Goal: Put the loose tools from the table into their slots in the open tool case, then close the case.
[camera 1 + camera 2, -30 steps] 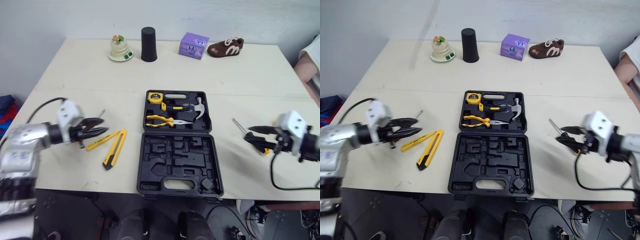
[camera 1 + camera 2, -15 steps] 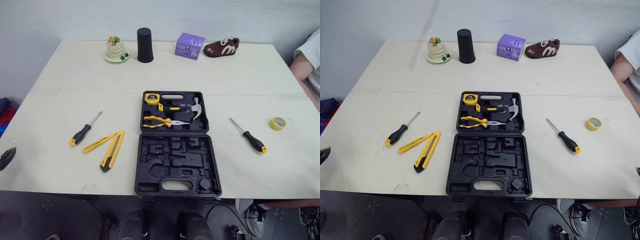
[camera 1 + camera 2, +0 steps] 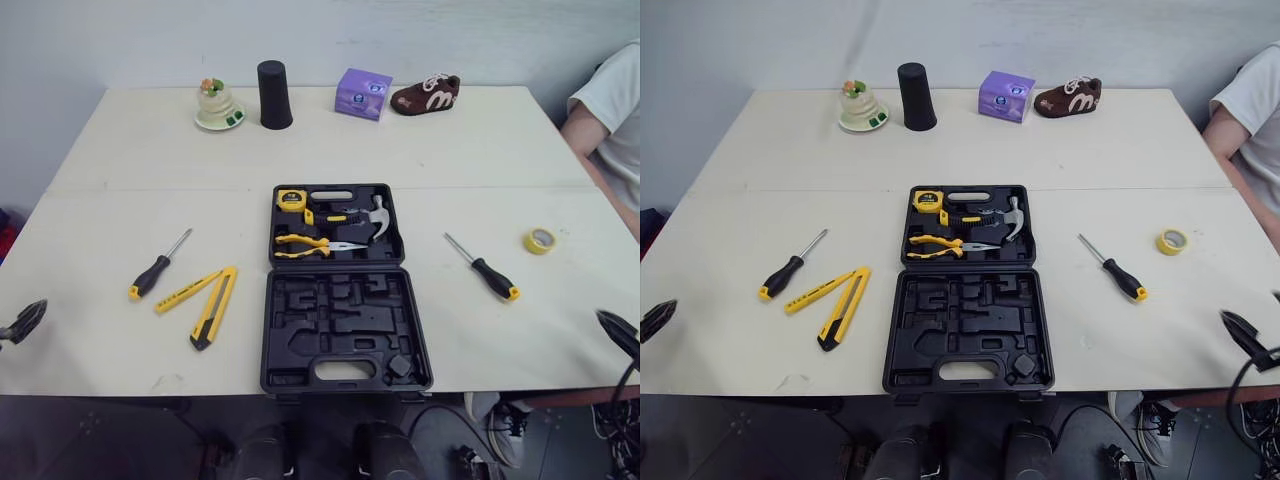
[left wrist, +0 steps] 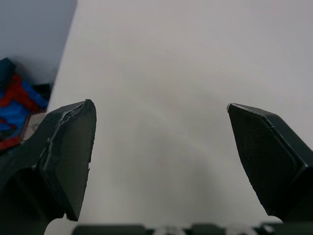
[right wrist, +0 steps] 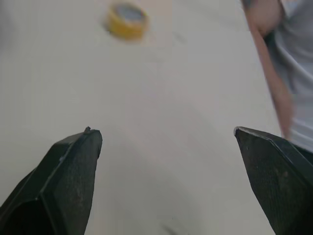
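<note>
1. Reading outward from the left screwdriver (image 3: 157, 272): it lies on the table (image 3: 120, 160) to the left of the open tool case (image 3: 344, 330) and well apart from it. Its shaft slants away toward the case and its handle end is turned toward our near-left corner.
2. Just beside it lie a yellow ruler-like bar (image 3: 186, 291) and a utility knife (image 3: 214, 307), both slanted much the same way.
3. The right screwdriver (image 3: 485, 272) mirrors this on the case's other side, with its handle toward the near-right corner and a yellow tape roll (image 3: 538, 240) beyond it.
4. Our left gripper (image 4: 157, 105) hangs at the near-left table edge, jaws spread wide and empty. We judge it the nearer arm for the left screwdriver, which lies ahead and to its right, handle first.
5. Our right gripper (image 5: 165, 130), likewise wide and empty, hangs at the near-right edge. It is closer to the right screwdriver.
</note>
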Controlling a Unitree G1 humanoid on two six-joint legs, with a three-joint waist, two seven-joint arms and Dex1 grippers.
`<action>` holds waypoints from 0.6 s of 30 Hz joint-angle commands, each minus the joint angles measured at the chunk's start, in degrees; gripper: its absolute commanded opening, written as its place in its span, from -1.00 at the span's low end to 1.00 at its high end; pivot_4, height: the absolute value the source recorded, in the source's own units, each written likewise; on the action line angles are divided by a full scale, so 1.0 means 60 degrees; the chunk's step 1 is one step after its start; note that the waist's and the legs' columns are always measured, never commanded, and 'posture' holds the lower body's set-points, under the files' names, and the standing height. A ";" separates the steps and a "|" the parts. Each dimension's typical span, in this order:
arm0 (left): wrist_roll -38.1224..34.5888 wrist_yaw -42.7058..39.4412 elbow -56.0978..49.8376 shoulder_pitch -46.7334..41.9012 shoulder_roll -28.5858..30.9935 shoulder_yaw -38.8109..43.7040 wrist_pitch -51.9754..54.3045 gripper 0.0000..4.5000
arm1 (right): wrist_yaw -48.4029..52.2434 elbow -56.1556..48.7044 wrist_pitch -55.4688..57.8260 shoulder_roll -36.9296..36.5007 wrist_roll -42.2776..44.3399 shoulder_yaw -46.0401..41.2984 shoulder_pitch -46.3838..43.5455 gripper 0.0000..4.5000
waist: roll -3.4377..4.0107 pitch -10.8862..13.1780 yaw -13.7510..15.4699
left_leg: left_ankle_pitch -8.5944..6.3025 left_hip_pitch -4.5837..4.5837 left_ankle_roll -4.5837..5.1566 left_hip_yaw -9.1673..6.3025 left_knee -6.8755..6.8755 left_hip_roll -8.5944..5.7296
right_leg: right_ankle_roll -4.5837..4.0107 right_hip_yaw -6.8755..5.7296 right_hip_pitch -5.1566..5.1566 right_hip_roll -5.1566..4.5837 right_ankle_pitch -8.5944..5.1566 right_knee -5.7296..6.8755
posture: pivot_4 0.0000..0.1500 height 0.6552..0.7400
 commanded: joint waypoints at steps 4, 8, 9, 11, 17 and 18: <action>-0.1038 -0.0420 -0.3222 0.0577 0.0099 -0.0646 0.2540 0.99 | 0.0788 -0.2407 0.0468 0.0491 0.0925 0.0851 -0.0299 1.00 | -0.0006 0.0001 0.0089 | -0.0016 -0.0006 0.0002 -0.0005 -0.0007 0.0001 | -0.0002 0.0068 0.0001 0.0013 -0.0001 0.0008 | 1.00 1.00; -0.1915 -0.0007 -0.4887 0.0353 0.0661 -0.1199 0.5959 0.99 | 0.0829 -0.4164 0.0578 0.1162 0.1428 0.1583 -0.0835 1.00 | -0.0005 0.0003 0.0092 | -0.0020 -0.0014 -0.0014 0.0001 0.0015 -0.0003 | -0.0003 0.0111 -0.0008 0.0012 -0.0001 0.0002 | 1.00 1.00; -0.2132 0.0129 -0.5131 0.0261 0.0789 -0.1261 0.6843 0.99 | 0.0834 -0.4406 0.0606 0.1287 0.1532 0.1665 -0.0889 1.00 | -0.0004 0.0003 0.0099 | -0.0031 -0.0007 -0.0039 0.0003 0.0013 -0.0003 | -0.0003 0.0124 -0.0011 0.0016 -0.0001 0.0006 | 1.00 1.00; -0.2179 0.0338 -0.5461 -0.0095 0.0915 -0.1511 0.7417 0.99 | 0.0689 -0.4835 0.0621 0.1591 0.1530 0.1983 -0.0972 1.00 | -0.0004 0.0003 0.0117 | -0.0018 -0.0008 -0.0035 -0.0003 0.0000 -0.0002 | -0.0003 0.0138 -0.0015 0.0032 -0.0001 0.0024 | 1.00 1.00; -0.1569 0.1081 -0.5095 -0.2051 0.1094 -0.2851 0.7798 0.99 | 0.1305 -0.5663 0.0324 0.1903 0.1267 0.3167 -0.1147 1.00 | -0.0006 0.0003 0.0144 | 0.0000 -0.0017 -0.0005 0.0011 0.0000 -0.0011 | -0.0004 0.0172 -0.0021 0.0089 -0.0002 0.0024 | 1.00 1.00; -0.1482 0.1133 -0.4998 -0.2334 0.1069 -0.3095 0.7824 0.99 | 0.1278 -0.5730 0.0360 0.1933 0.1262 0.3269 -0.1184 1.00 | -0.0006 0.0003 0.0142 | 0.0000 -0.0017 -0.0004 0.0012 0.0000 -0.0011 | -0.0004 0.0175 -0.0022 0.0089 -0.0002 0.0024 | 1.00 1.00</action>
